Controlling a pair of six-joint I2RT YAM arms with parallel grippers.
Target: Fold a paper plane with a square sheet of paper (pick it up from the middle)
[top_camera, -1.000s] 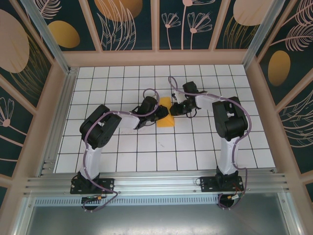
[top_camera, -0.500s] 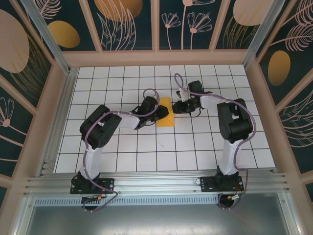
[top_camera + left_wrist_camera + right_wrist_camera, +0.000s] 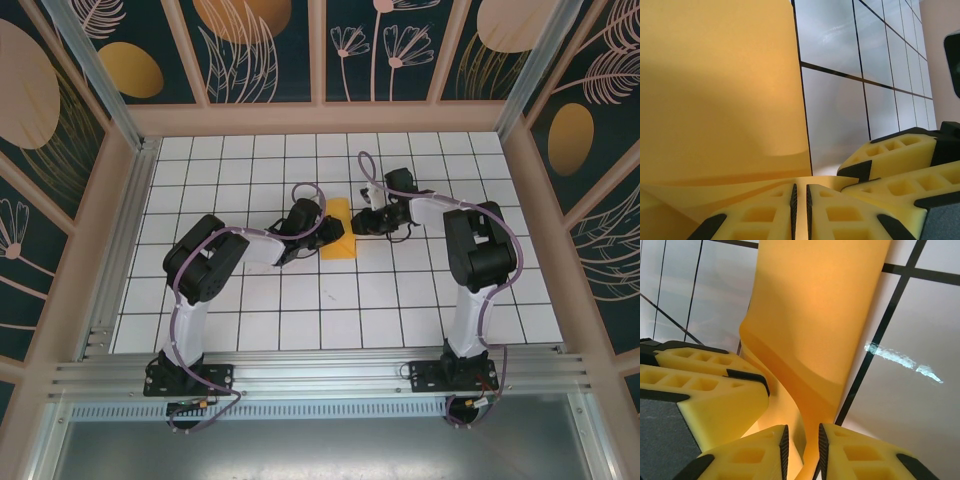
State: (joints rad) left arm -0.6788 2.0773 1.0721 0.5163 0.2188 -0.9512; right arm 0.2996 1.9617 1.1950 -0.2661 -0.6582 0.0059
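Early stage: left gripper [image 3: 801, 200] and right gripper [image 3: 802, 446] are each part open at the partly folded square sheet of paper [image 3: 340, 244]; most folds outstanding.

Left arm [image 3: 212, 256] and right arm [image 3: 472, 240] bend inward, wrists low. Left claw [image 3: 328, 230] and right claw [image 3: 358, 222] nearly meet, each part open at the paper [image 3: 340, 242].

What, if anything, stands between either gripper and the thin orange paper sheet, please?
Nothing visible does. The left gripper and the right gripper are each part open at the thin orange paper sheet, over the white gridded table.
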